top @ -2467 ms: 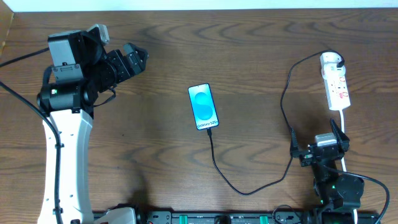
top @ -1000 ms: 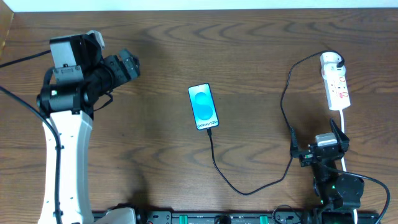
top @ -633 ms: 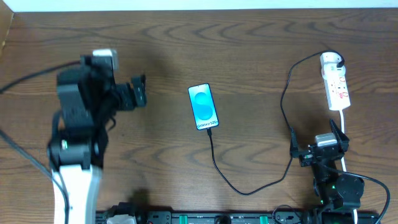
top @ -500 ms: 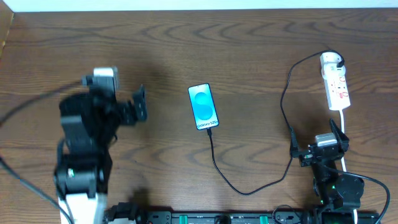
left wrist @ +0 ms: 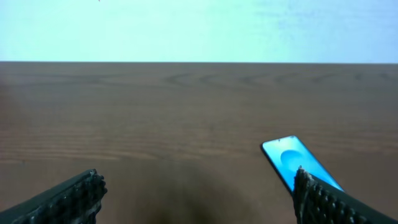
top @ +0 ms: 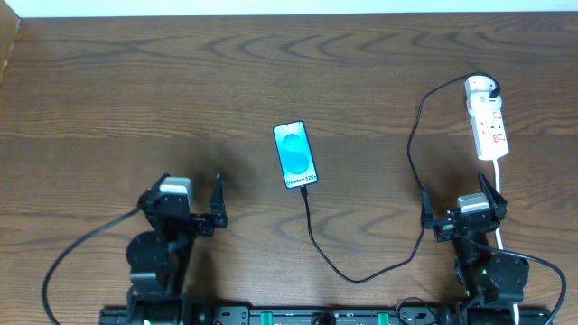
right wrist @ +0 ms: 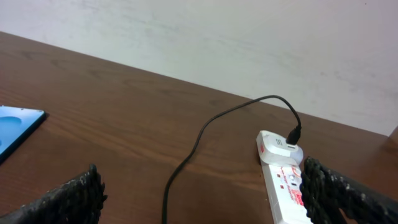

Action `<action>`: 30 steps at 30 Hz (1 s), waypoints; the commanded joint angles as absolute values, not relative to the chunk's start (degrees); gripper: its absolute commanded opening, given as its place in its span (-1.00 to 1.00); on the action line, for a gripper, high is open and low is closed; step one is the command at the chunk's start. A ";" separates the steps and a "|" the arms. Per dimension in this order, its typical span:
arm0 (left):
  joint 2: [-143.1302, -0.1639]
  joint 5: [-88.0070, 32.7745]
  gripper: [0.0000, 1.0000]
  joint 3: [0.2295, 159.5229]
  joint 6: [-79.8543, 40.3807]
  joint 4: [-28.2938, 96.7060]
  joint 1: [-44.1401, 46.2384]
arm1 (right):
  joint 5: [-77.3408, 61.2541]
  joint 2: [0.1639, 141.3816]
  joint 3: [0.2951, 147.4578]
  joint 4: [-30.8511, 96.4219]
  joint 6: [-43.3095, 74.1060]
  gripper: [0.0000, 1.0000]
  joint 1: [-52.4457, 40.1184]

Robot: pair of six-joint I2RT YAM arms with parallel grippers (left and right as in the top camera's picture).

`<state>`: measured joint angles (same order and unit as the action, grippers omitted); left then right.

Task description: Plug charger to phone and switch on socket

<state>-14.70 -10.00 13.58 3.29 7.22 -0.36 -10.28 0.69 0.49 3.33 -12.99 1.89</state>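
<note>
Overhead, the wooden table (top: 108,90) has two arms low at its front edge, the left gripper (top: 181,202) and the right gripper (top: 459,204), both spread wide and empty. One white power strip (top: 490,126) lies far right and one phone (top: 295,155) at centre. One charger cable (top: 308,215) joins them, seemingly seated in both. Only the switch appears left to do; the nearer right gripper must reach over and press it squarely.
</note>
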 commanded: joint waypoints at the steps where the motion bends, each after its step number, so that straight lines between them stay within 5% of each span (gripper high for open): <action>1: -8.91 -4.84 0.96 9.19 4.27 6.48 2.33 | -10.46 0.30 0.30 3.44 -12.27 0.99 1.43; 30: -0.25 -2.09 0.96 1.02 4.27 5.50 3.73 | -10.46 0.30 0.30 3.44 -12.27 0.99 1.43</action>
